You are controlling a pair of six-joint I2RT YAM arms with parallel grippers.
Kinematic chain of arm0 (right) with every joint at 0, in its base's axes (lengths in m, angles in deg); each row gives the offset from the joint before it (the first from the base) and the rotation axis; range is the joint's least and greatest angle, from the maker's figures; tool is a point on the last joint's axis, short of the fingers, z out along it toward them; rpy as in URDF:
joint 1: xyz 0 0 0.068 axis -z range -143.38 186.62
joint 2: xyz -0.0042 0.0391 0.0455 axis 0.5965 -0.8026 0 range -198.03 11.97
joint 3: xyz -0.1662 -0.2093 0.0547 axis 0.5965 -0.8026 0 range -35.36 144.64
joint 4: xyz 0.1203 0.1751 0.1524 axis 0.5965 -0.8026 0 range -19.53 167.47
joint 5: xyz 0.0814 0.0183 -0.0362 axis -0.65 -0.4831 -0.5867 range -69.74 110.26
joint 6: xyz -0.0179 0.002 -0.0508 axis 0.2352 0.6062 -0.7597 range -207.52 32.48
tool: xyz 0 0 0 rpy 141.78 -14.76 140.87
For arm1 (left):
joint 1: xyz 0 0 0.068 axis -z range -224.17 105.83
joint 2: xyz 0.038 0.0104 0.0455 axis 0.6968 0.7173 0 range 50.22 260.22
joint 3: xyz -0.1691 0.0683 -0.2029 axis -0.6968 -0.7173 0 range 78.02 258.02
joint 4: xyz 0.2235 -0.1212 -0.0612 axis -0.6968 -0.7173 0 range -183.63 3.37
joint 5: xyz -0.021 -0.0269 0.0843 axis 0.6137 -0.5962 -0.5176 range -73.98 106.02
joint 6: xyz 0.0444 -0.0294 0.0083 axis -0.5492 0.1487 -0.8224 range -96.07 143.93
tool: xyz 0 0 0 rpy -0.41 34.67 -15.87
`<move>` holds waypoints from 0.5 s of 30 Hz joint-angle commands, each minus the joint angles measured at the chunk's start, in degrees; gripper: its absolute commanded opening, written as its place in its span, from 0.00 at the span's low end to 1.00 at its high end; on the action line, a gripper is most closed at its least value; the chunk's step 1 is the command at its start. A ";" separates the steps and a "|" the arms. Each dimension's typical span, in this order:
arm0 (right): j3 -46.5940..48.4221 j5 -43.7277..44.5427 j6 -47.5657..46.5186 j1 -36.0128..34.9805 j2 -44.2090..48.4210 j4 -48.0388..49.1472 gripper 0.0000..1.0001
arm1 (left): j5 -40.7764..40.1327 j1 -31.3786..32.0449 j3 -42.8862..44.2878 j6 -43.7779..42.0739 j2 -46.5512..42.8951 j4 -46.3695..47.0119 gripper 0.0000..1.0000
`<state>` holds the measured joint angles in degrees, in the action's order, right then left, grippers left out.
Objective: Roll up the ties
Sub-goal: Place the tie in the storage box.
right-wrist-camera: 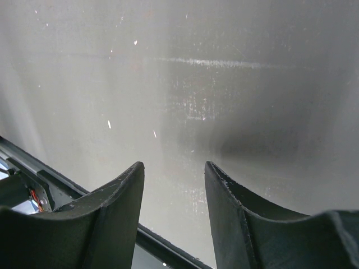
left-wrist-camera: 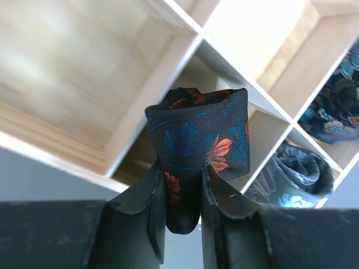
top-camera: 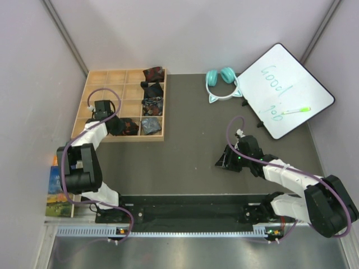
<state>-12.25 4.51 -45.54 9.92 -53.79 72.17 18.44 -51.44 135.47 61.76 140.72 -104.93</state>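
Black fingers of the left gripper (left-wrist-camera: 182, 168) pinch a rolled tie (left-wrist-camera: 196, 129), dark with blue and orange leaves, at the centre of the left wrist view, jaws narrowed onto the cloth. Behind it lie the cells of a wooden tray (left-wrist-camera: 185, 47). At the right edge a grey roll (left-wrist-camera: 291, 174) and a floral roll (left-wrist-camera: 336, 112) each sit in a cell. In the top view, lower right, the right gripper (top-camera: 224, 159) hangs over the mat (top-camera: 185, 145), jaws half apart, empty. Headphones (top-camera: 221, 81) and a whiteboard (top-camera: 286, 89) lie at the upper right.
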 commanded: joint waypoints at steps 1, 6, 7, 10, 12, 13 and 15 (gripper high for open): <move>0.18 -0.34 -1.11 0.60 -0.25 2.49 0.48 | -5.67 -0.12 -0.59 -0.73 -4.45 -0.15 0.00; 0.18 -0.34 -1.11 0.59 -0.25 2.49 0.48 | -2.68 -0.12 0.03 -1.09 -2.70 -0.33 0.00; 0.18 -0.34 -1.11 0.59 -0.25 2.49 0.48 | -0.16 -0.12 -0.32 -1.00 -2.09 0.11 0.00; 0.18 -0.34 -1.02 0.59 -0.25 2.57 0.48 | 3.02 -0.11 -0.76 -1.08 -1.38 0.64 0.00; 0.26 -0.34 -1.11 0.59 -0.25 2.40 0.48 | 5.22 -0.12 -1.02 -1.52 -1.20 0.90 0.02; 0.27 -0.34 -1.19 0.59 -0.34 2.49 0.48 | 6.10 -0.12 -1.55 -1.79 -1.29 1.69 0.03; 0.18 -0.34 -1.11 0.51 -0.43 2.49 0.48 | 7.77 -0.03 -1.90 -2.05 -1.38 2.22 0.07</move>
<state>-12.25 4.51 -45.57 9.92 -54.10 72.17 20.99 -51.46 134.71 61.08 139.41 -105.26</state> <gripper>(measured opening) 0.483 0.278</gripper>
